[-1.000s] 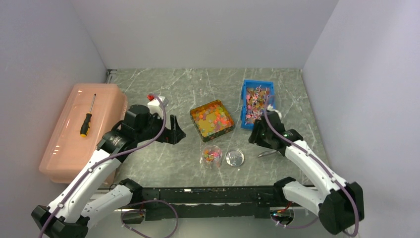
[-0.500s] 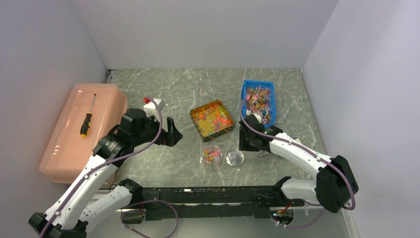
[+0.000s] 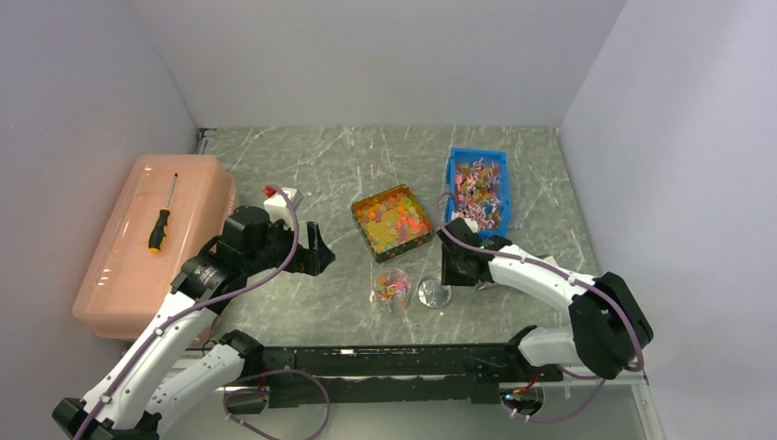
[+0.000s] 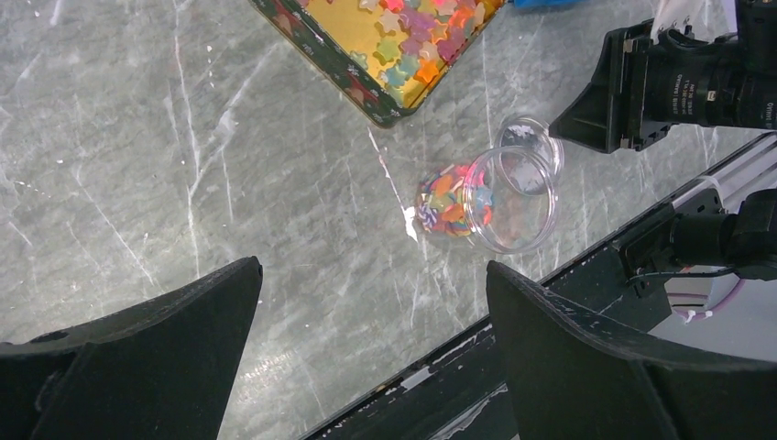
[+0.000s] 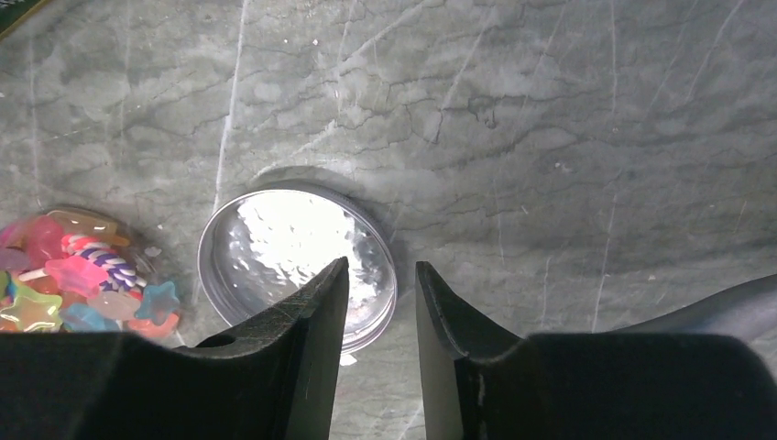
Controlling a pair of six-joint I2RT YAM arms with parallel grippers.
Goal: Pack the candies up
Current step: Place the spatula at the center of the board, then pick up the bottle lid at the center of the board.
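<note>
We see the candies [image 4: 447,198], tiny star-shaped pieces in orange, red, yellow and green, in two places. A small heap sits in a clear jar [image 4: 530,209] near the table's front edge, with the jar's mouth uncovered. Many more fill a square tin [image 3: 404,247] just behind it.

A round silver lid [image 5: 275,252] lies flat on the grey marble table [image 3: 330,165], just beside the jar on its right. Farther right and back, a blue bin [image 3: 476,152] holds a jumble of pink and mixed pieces.

The right gripper [image 5: 380,275] hangs over the lid's right edge. Its fingers are drawn close, with a narrow gap between them and nothing gripped. The left gripper [image 4: 371,284] hovers left of the jar, spread wide and holding nothing.

At far left a pink lidded box [image 3: 124,266] carries a screwdriver [image 3: 162,215] on top.
</note>
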